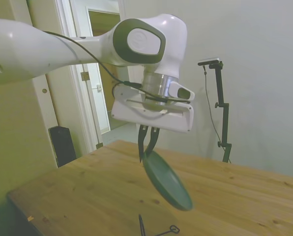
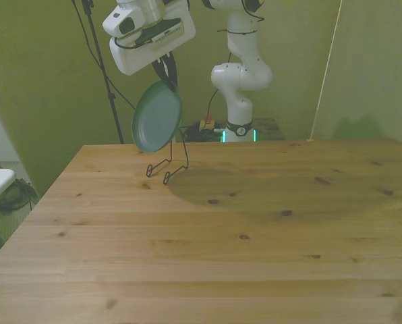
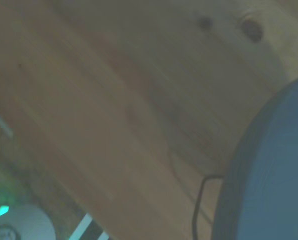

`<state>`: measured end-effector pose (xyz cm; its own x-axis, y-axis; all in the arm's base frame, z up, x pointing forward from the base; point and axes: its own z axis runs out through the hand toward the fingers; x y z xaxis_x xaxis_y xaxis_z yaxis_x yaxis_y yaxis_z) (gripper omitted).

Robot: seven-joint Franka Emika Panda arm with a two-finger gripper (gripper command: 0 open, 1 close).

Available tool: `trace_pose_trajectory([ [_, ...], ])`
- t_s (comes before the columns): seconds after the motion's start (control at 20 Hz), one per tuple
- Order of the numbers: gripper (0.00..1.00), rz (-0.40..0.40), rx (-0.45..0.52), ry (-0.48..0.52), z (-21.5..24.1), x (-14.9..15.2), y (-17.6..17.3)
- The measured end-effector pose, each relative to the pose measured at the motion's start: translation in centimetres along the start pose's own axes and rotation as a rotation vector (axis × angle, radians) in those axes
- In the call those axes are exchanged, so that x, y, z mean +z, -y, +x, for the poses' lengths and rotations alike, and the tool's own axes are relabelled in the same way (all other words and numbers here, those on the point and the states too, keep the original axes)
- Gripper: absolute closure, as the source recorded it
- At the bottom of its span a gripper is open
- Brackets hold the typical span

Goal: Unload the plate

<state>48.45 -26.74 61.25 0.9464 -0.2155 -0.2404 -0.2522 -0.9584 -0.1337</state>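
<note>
The dark green plate [image 1: 167, 180] [image 2: 157, 117] hangs tilted in the air above the wooden table [image 1: 87, 191], held by its upper rim. My gripper [image 1: 147, 145] [image 2: 166, 75] is shut on that rim. Below the plate stands the thin black wire rack [image 2: 168, 165] [image 1: 142, 227], and the plate is clear of it. In the wrist view the plate [image 3: 274, 170] fills one side, blurred, with a piece of the rack's wire [image 3: 201, 200] beside it.
The robot's white base [image 2: 238, 88] stands behind the table's far edge. The rack sits near the far corner on the front view's left. A doorway [image 1: 100, 73] and a dark speaker-like box [image 1: 63, 143] lie beyond the table in the side view.
</note>
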Motion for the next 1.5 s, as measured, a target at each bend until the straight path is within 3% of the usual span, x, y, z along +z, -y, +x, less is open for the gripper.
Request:
trace_pose_trajectory([
  [0.25, 1.0, 0.002, 0.22, -0.094, 5.5, 1.2, 5.9],
  [0.55, 1.0, 0.012, 0.477, -0.205, 11.8, 9.1, 13.1],
  [0.85, 1.0, -0.01, 0.709, -0.337, 16.1, 17.2, 13.4],
  [1.1, 1.0, -0.101, 0.887, -0.389, 16.9, 20.1, 12.7],
  [1.35, 1.0, -0.116, 0.925, -0.371, 17.5, 21.6, 11.6],
  [1.4, 0.0, -0.115, 0.927, -0.372, 17.5, 21.5, 11.5],
  [1.5, 0.0, -0.115, 0.928, -0.374, 17.5, 21.4, 11.4],
])
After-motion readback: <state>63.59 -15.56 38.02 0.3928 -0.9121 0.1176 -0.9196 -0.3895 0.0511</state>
